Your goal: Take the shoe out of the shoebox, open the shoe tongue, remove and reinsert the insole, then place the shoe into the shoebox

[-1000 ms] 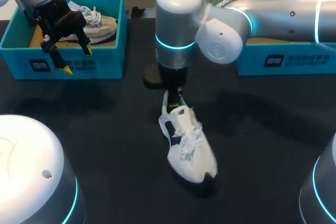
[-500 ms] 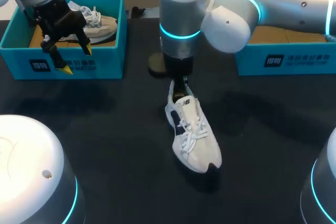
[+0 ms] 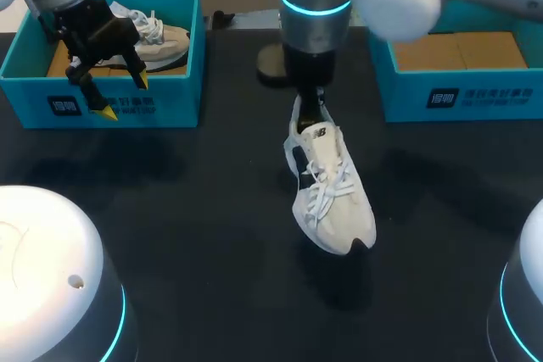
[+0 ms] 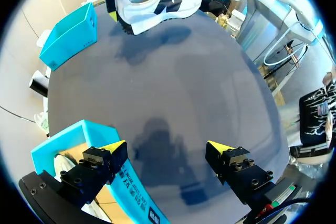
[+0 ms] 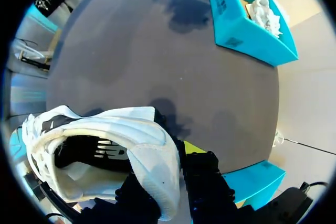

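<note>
Teal walls mark the left shoebox [image 3: 161, 101] at the far left of the black table [image 3: 195, 209]. A second shoe [image 3: 165, 40], pale with white laces, lies inside it. The left gripper [image 3: 124, 97] hangs over the box's front wall. Its yellow-tipped fingers are spread wide and grasp nothing. In the left wrist view one finger sits above the box's near wall, the other above bare table, and only the dark surface shows between them.

Near the middle of the table, the white shoe [image 3: 331, 197] hangs from its heel, held clear of the surface with its shadow lying separately below. Its toe tilts down toward the near edge, its heel is uppermost, and its laces [image 3: 327, 184] face up. Dark panels run along its side. The right arm [image 3: 316, 6] comes in from the far right and drops straight down onto the heel. The right gripper [image 5: 168, 166] is clenched on the shoe's heel collar. In the right wrist view the white padded rim is pinched between the two black fingers, and one yellow tip shows just outside it. The same view looks into the shoe's open mouth, where a black inner sole is visible.

At the far right stands the right shoebox [image 3: 458, 95], also teal, with a brown cardboard lining [image 3: 441, 52] and no shoe showing in it. The held shoe is well apart from both boxes, between them.
</note>
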`<action>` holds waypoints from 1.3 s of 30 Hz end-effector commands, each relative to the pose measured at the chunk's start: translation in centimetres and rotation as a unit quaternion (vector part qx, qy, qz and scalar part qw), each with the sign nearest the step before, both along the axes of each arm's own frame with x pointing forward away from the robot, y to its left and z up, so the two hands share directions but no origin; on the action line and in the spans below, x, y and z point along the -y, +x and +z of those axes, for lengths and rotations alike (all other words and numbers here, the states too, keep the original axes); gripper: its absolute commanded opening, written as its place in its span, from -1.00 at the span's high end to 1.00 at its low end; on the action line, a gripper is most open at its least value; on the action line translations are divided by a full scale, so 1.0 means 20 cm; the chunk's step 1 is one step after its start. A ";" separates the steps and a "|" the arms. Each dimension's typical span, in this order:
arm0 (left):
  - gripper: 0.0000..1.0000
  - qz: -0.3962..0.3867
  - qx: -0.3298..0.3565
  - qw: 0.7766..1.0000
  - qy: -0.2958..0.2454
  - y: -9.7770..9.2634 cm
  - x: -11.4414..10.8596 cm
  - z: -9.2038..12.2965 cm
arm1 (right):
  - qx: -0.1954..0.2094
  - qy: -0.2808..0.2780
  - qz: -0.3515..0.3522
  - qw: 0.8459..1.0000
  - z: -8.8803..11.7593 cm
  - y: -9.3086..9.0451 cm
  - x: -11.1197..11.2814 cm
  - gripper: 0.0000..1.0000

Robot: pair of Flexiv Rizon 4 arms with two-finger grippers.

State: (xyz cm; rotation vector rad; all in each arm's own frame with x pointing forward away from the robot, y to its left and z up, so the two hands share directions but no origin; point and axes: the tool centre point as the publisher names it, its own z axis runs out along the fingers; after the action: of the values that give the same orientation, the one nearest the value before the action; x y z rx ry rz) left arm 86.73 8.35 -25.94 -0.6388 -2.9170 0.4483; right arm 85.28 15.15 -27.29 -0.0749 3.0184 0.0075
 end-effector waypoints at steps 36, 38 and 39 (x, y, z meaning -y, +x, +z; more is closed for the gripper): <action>-1.00 0.000 0.000 1.000 0.001 0.00 0.00 0.00 | 0.010 -0.051 -0.022 0.998 0.53 0.30 0.32 1.00; -1.00 0.000 0.000 1.000 0.001 0.00 0.00 0.00 | 0.010 -0.051 -0.022 0.998 0.53 0.30 0.32 1.00; -1.00 0.000 0.000 1.000 0.001 0.00 0.00 0.00 | 0.010 -0.051 -0.022 0.998 0.53 0.30 0.32 1.00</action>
State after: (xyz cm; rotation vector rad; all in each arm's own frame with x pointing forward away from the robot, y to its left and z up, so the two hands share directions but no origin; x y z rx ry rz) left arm 86.73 8.35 -25.94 -0.6388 -2.9170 0.4483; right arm 91.15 8.71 -16.79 -0.0176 2.9948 -0.1469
